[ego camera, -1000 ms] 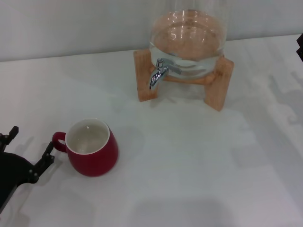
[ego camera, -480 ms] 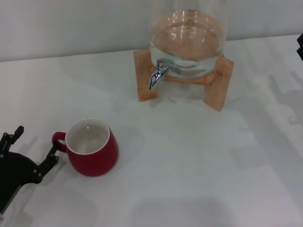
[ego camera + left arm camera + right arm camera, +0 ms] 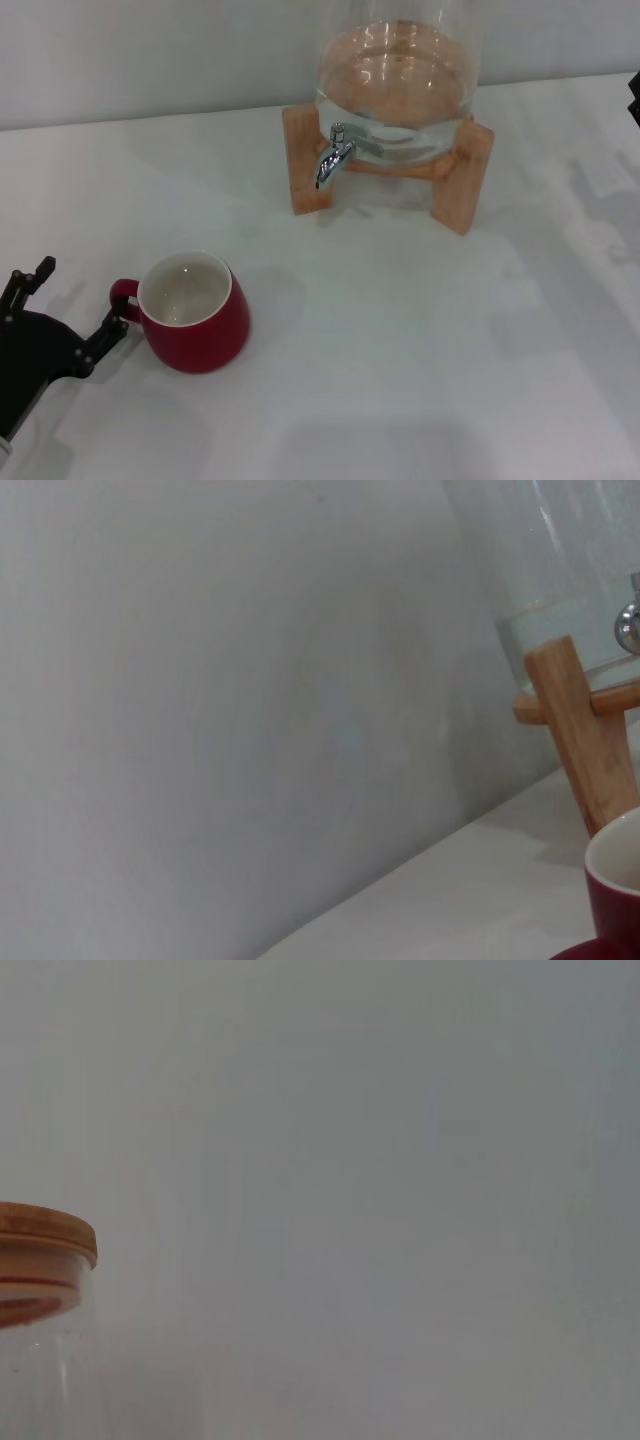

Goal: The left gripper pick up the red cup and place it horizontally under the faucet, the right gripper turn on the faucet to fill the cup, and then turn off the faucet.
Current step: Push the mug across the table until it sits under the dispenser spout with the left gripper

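The red cup stands upright on the white table, white inside showing, its loop handle pointing to the left. My left gripper is low at the left edge, open. One black fingertip sits right by the handle and the other is well to the left. The chrome faucet juts from the glass jar at the back. The left wrist view catches the cup's rim and the faucet. Only a dark sliver of my right gripper shows at the right edge.
The jar rests on a wooden stand, whose leg also appears in the left wrist view. In the right wrist view the jar's wooden lid sits against a plain wall. White tabletop spreads between cup and stand.
My left gripper has crept forward and to the right toward the cup; its nearer fingertip now reaches the handle. Cup, jar and right arm have not moved.
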You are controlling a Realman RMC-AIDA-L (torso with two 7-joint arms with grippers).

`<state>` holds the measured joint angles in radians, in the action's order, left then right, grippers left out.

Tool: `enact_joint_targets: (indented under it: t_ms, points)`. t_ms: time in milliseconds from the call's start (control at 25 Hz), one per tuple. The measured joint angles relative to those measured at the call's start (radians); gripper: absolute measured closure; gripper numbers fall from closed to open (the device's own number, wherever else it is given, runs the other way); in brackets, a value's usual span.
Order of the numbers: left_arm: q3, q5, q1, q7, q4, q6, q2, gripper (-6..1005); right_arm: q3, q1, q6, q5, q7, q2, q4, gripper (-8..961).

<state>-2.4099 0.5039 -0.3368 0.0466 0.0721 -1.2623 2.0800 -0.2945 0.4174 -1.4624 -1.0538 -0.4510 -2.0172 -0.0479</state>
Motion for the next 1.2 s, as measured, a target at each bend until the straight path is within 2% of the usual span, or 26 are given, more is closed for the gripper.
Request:
enact_joint_targets:
  t_ms: [680, 1200]
  points:
    - [0.000, -0.011, -0.028, 0.001, 0.000, 0.028, 0.000, 112, 0.000, -0.002, -0.012, 0.000, 0.000, -0.002, -0.001, 229]
    - [0.000, -0.025, -0.042, 0.003, 0.000, 0.048, 0.001, 156, 0.000, -0.002, -0.012, 0.000, -0.001, -0.002, -0.001, 229]
